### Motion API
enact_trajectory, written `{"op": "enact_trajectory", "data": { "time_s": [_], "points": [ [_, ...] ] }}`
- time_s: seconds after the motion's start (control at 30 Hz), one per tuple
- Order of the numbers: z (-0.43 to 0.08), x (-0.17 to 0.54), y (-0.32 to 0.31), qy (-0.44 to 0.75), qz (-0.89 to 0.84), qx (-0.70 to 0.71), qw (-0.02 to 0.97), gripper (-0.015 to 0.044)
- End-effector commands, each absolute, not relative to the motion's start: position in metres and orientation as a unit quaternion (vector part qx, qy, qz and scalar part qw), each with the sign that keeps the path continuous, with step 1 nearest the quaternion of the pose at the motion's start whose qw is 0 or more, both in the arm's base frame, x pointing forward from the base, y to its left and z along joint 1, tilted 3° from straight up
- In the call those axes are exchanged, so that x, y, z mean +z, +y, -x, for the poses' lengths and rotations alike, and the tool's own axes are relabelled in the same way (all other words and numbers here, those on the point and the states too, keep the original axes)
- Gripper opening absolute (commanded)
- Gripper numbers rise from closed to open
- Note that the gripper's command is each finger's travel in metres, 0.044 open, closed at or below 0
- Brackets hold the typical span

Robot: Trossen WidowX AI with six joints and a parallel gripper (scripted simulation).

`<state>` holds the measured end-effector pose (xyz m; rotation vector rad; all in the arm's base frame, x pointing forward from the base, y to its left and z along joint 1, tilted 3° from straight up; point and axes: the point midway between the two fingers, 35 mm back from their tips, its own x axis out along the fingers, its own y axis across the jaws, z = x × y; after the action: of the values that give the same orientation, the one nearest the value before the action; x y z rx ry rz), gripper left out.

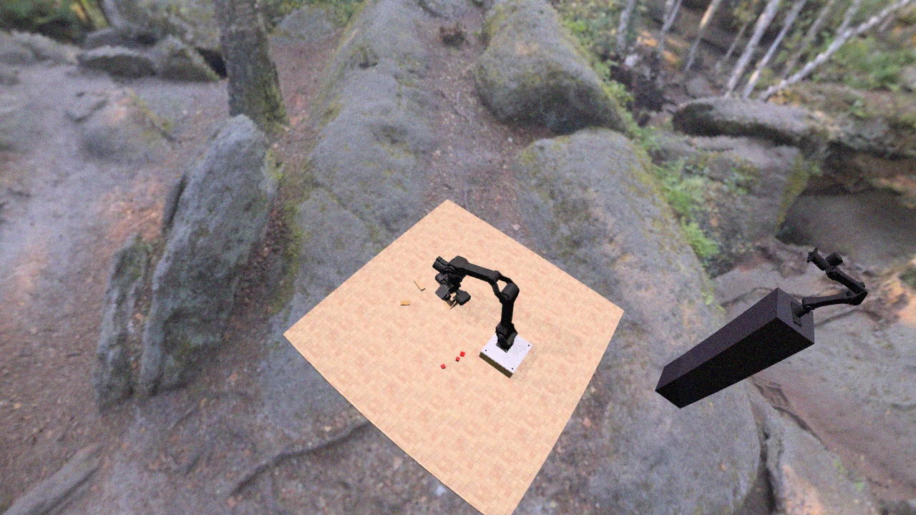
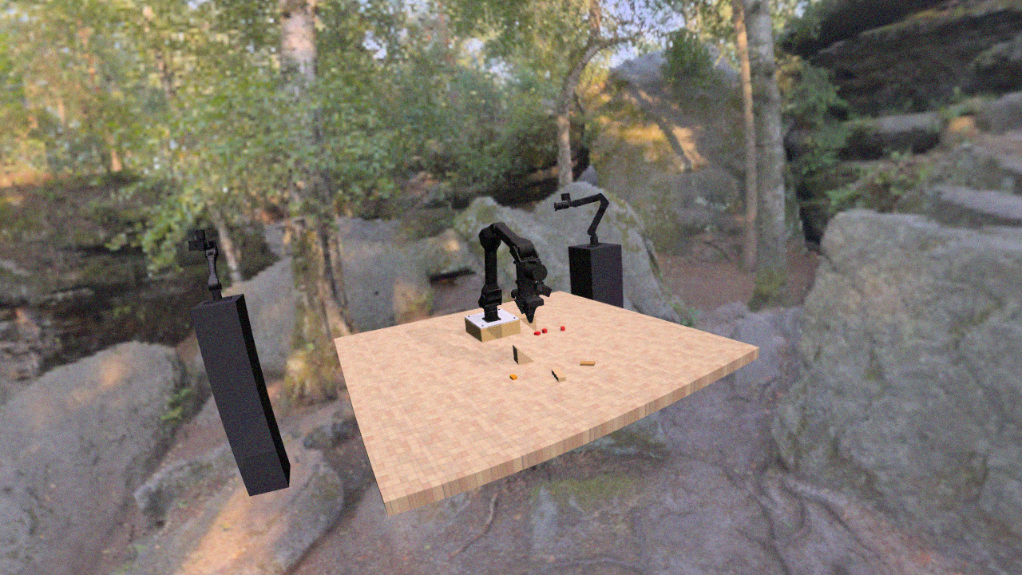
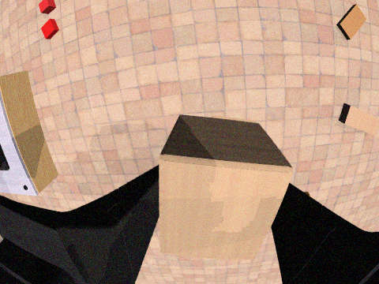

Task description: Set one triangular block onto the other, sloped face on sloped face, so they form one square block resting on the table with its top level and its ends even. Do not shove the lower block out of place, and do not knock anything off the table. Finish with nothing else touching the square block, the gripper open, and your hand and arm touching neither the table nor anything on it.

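Note:
My gripper (image 2: pixel 530 315) (image 3: pixel 219 177) is shut on one tan triangular block (image 3: pixel 189 221), with a finger at each side of it. In the wrist view a dark shaded face of this block points up the picture and a pale face is towards the camera. I hold it above the table (image 1: pixel 448 416) (image 2: pixel 429 429). The other triangular block (image 2: pixel 524 355) stands on the table in front of the gripper in the exterior view, apart from the held block, its dark upright side to the left. It does not show in the wrist view. The arm covers most of this area in the top view.
Small red cubes (image 1: pixel 442 366) (image 2: pixel 562 328) (image 3: pixel 50 28) lie near the arm's base (image 2: pixel 493 332) (image 3: pixel 24 114). A thin tan piece (image 1: pixel 404 302) (image 2: pixel 587 362) (image 3: pixel 352 24), another tan piece (image 2: pixel 558 375) (image 3: pixel 363 121) and an orange block (image 2: pixel 512 376) lie beyond the standing block.

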<state>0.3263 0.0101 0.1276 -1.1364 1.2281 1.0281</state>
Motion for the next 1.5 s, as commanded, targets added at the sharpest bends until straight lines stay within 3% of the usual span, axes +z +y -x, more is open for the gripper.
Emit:
{"op": "enact_trajectory", "data": {
  "time_s": [0.0, 0.43, 1.47],
  "points": [
    [-0.336, 0.137, 0.017, 0.519, 0.48, 0.436, 0.557, 0.0],
    [-0.356, 0.157, 0.031, 0.518, 0.48, 0.436, 0.558, 0.0],
    [-0.357, 0.055, -0.011, 0.519, 0.481, 0.435, 0.557, 0.0]
  ]
}}
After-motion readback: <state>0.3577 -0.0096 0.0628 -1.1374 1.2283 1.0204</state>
